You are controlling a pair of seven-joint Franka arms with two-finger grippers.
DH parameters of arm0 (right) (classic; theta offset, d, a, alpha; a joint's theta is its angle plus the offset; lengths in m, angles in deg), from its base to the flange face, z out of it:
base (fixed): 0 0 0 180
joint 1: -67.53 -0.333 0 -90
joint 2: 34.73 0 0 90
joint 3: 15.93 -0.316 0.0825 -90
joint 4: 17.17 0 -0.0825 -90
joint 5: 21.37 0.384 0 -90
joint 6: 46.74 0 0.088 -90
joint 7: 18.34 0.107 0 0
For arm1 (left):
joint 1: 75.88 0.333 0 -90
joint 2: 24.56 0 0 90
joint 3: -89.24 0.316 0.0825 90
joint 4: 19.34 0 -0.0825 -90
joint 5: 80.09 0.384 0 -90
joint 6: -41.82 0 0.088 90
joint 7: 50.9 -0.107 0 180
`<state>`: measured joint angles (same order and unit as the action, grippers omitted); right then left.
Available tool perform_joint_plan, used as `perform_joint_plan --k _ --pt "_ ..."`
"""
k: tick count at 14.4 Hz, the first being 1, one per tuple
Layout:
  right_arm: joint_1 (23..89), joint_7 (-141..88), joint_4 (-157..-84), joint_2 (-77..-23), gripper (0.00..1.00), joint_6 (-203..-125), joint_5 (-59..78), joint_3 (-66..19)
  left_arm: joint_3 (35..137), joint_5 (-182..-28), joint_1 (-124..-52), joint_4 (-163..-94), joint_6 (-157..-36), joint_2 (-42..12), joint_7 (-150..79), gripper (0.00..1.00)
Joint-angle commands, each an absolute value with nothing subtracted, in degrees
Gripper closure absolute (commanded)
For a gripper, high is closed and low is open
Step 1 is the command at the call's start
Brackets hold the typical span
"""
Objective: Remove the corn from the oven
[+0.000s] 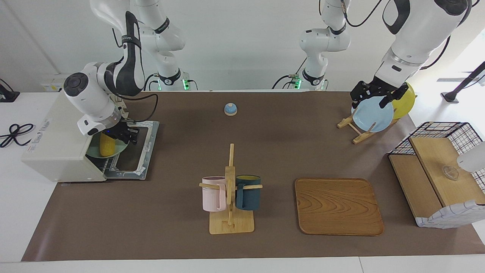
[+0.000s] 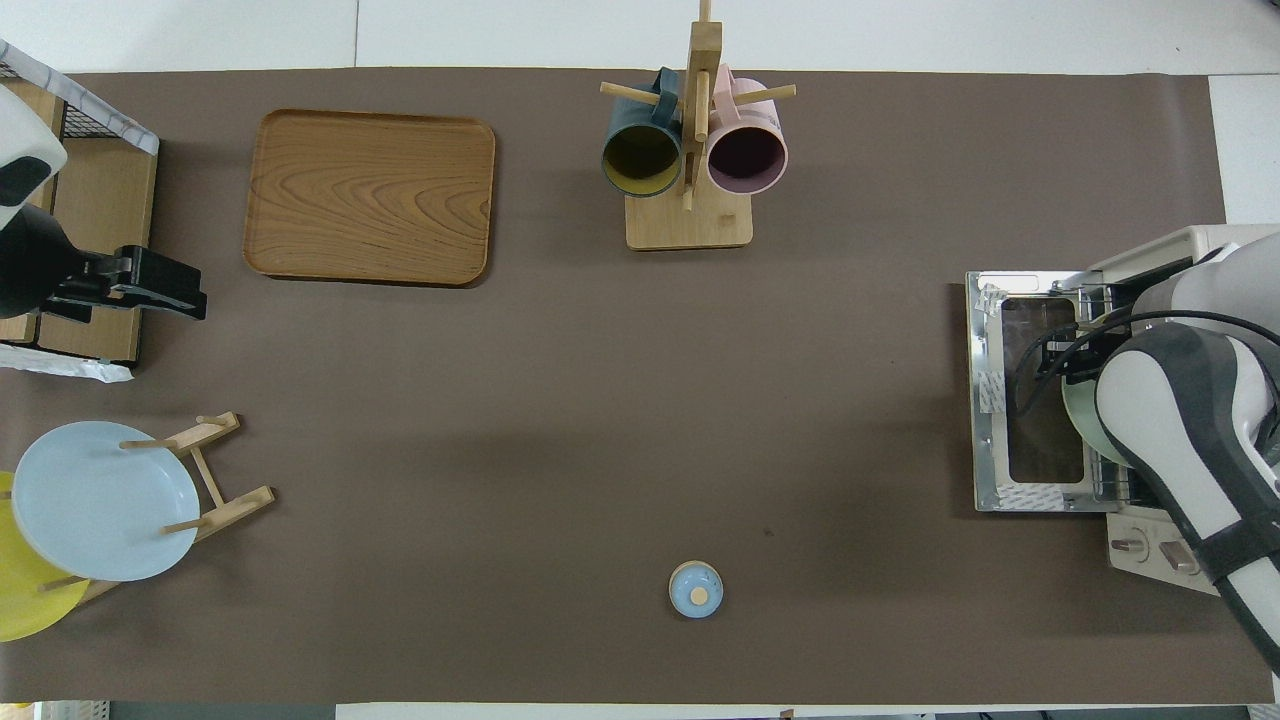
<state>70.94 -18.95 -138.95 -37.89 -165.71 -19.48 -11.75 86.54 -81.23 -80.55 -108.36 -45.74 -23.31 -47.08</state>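
- the left gripper (image 1: 373,94) waits up over the table just beyond the plate rack (image 1: 358,129), at the left arm's end; i cannot tell how it is set.
- the right gripper (image 1: 127,134) hangs at the oven's mouth, over the dropped-down door (image 1: 138,151), just beside the corn; whether it has hold of anything i cannot tell.
- the oven (image 1: 57,148) sits at the right arm's end of the table.
- the corn (image 1: 106,145) lies on a pale green plate (image 1: 113,151) on the pulled-out rack in the oven's mouth.
- judging by looks, the corn is light, stiff and smooth, likely slippery and prone to roll; a grip across its thick middle seems safest, without nudging the plate.
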Motion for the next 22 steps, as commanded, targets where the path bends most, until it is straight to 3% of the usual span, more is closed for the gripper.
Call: perform_joint_plan --k 1,4,5,9,15,19,22 --pt "71.7 -20.7 -142.9 -35.3 0.65 -168.1 -19.6 -12.0 86.3 -81.9 -80.0 -109.5 -45.5 -24.6 -47.3 0.00" --pt "71.7 -20.7 -143.2 -35.3 0.96 -167.7 -19.6 -12.0 86.3 -81.8 -80.0 -109.5 -45.5 -24.6 -47.4 0.00" --pt "71.7 -20.7 -143.2 -35.3 1.00 -167.4 -19.7 -12.0 86.3 -81.9 -80.0 -109.5 -45.6 -24.6 -47.3 0.00" --pt "69.0 -20.1 -142.0 -35.3 1.00 -165.1 -24.8 -12.5 86.3 -81.9 -80.0 -109.5 -45.6 -24.6 -47.4 0.00" --pt "53.8 -5.9 -130.4 -39.0 1.00 -157.7 -25.2 -12.5 86.3 -81.8 -80.0 -109.5 -45.7 -24.6 -47.6 0.00" --pt "42.1 10.0 -119.6 -46.7 1.00 -155.7 -24.7 -12.6 86.3 -81.8 -80.0 -109.7 -46.2 -24.6 -47.2 0.00" --pt "33.3 22.9 -108.3 -58.6 1.00 -155.4 -24.0 -12.5 86.3 -81.8 -79.9 -109.7 -46.2 -24.6 -47.5 0.00"
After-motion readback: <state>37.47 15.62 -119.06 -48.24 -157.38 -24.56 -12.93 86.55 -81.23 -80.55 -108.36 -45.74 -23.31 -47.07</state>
